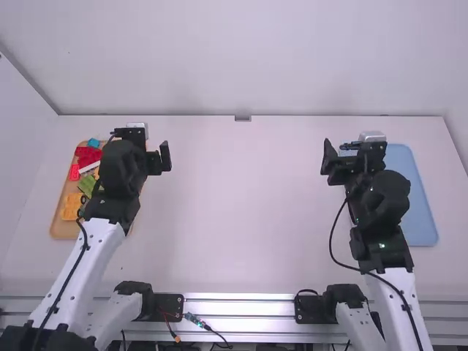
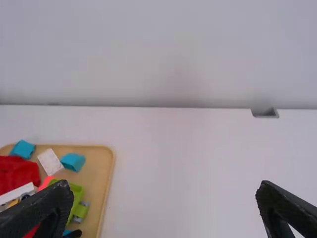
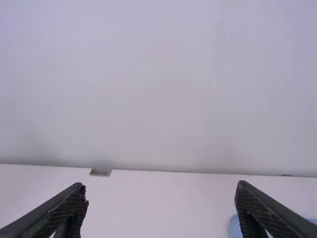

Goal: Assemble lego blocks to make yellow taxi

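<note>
The left arm [image 1: 82, 267] and the right arm [image 1: 401, 289] point away from the camera, well apart. Both are white low down and black near the end. The left gripper [image 1: 140, 140] and the right gripper [image 1: 355, 146] have their two fingers spread wide.

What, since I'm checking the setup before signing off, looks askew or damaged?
Nothing stands out: the loose blocks sit jumbled within the tan tray, the blue tray lies flat, and the left hand and right hand are open.
</note>
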`<state>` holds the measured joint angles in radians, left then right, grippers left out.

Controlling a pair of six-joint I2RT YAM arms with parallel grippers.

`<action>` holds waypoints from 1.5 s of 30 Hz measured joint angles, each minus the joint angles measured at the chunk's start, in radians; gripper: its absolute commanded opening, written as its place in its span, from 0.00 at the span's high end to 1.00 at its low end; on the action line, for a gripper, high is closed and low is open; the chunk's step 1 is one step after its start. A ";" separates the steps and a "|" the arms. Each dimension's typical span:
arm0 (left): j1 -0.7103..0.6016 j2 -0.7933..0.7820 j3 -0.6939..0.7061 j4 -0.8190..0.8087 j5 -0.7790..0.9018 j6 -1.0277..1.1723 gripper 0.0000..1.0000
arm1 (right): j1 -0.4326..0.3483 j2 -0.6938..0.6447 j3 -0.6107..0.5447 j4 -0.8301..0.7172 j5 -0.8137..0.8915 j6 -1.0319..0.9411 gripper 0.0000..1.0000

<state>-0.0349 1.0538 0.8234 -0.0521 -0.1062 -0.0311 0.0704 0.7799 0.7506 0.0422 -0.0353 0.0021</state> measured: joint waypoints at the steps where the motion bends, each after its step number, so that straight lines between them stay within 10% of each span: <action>1: 0.000 0.015 0.000 0.000 -0.003 -0.005 0.01 | 0.000 0.025 0.024 -0.002 -0.002 -0.002 0.16; 23: 0.031 0.085 -0.006 0.012 -0.053 -0.002 0.01 | 0.000 0.412 0.355 -0.304 -0.048 -0.034 0.01; 32: 0.342 0.181 0.017 -0.135 0.048 0.007 0.01 | 0.000 0.548 0.467 -0.365 -0.051 -0.037 0.01; 45: 0.681 0.538 0.467 -0.541 0.158 0.213 0.01 | 0.000 0.753 0.491 -0.333 -0.052 -0.072 0.01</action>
<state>0.6456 1.5921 1.2903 -0.5926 0.0521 0.1822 0.0700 1.5326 1.2419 -0.2909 -0.0872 -0.0704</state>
